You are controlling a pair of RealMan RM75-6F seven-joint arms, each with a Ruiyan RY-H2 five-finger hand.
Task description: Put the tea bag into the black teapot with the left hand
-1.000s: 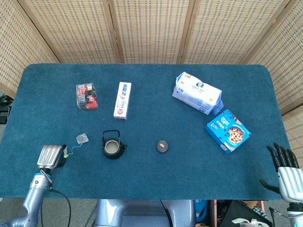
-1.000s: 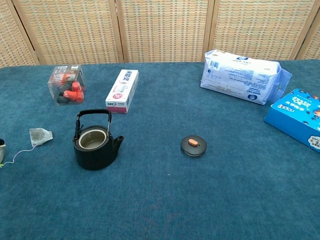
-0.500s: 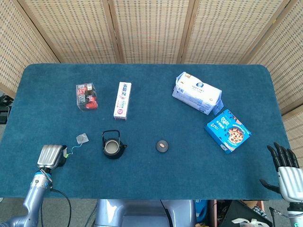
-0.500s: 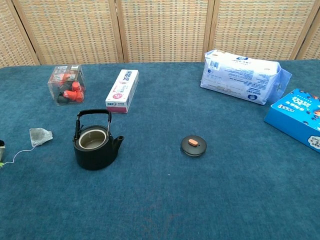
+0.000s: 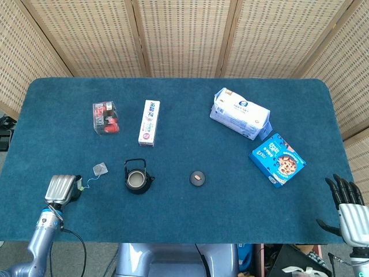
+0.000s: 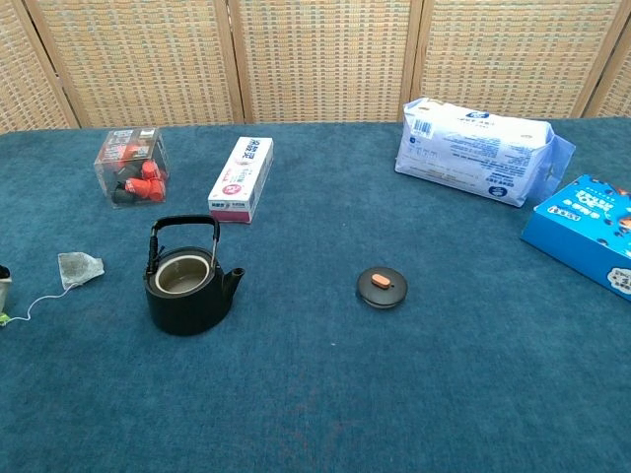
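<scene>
Left hand (image 5: 62, 188) is sitting at lower left of the head view, low over the desk (image 5: 190, 231) near its front edge, back of hand facing up w/ fingers curled under; it's right at the tag end of the string, but can't tell if it's actually pinching it or just closed next to it. In chest view only a sliver of it is showing at the left edge. Tea bag (image 5: 100, 169) is lying flat on the desk just up-right of that hand, string trailing back toward it, and just left of the black teapot (image 5: 137, 178), not touching it. Teapot is standing upright, handle up, no lid on; the lid (image 5: 198, 178) is resting on the desk to its right, well apart. Right hand (image 5: 347, 210) is hanging off the desk at lower right, fingers spread & pointing up, holding nothing.
</scene>
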